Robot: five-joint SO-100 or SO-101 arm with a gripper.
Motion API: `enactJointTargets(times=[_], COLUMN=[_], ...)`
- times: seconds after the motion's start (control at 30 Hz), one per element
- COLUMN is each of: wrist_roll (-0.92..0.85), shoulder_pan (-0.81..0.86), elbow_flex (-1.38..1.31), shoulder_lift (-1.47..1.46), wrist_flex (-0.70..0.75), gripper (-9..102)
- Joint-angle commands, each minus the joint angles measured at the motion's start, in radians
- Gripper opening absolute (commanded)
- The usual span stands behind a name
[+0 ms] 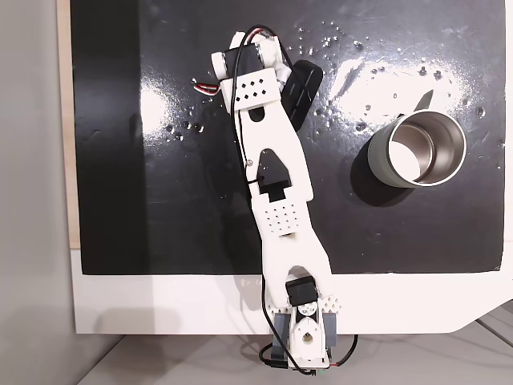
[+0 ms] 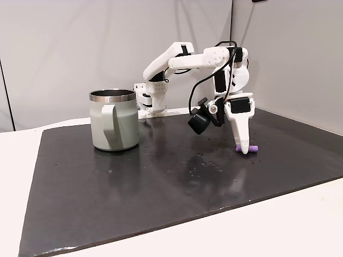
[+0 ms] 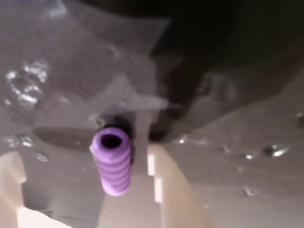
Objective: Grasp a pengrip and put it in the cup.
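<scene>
From above, my arm [image 1: 276,172] stretches over the black mat [image 1: 192,233] and the steel cup [image 1: 418,149] sits near its right edge. Side-on, my claw [image 2: 245,150] is tip-down on the mat, right by the little purple pengrip [image 2: 252,148], well away from the cup [image 2: 113,120]. On my wrist cam the pengrip [image 3: 113,160] is a stubby ribbed tube, hollow end facing up, lying between my spread fingers [image 3: 171,190], neither touching it.

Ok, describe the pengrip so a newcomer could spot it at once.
Start at the black mat and follow the white arm down to its gripper. The pengrip lies on the mat between the open fingers, far from the steel cup. It is a tiny purple ribbed tube with a hollow end, the one coloured thing there.
</scene>
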Motion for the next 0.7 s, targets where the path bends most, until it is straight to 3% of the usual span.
enactJointTargets(times=[0.0, 0.27, 0.47, 0.67], wrist_roll=[0.012, 0.009, 0.014, 0.02], shoulder_pan=[-0.014, -0.031, -0.023, -0.014], elbow_flex=[-0.06, -0.075, -0.075, -0.08], shoulder_lift=[0.008, -0.034, -0.052, -0.049], wrist_flex=[-0.035, -0.049, -0.037, -0.002], gripper=[27, 20, 1, 0])
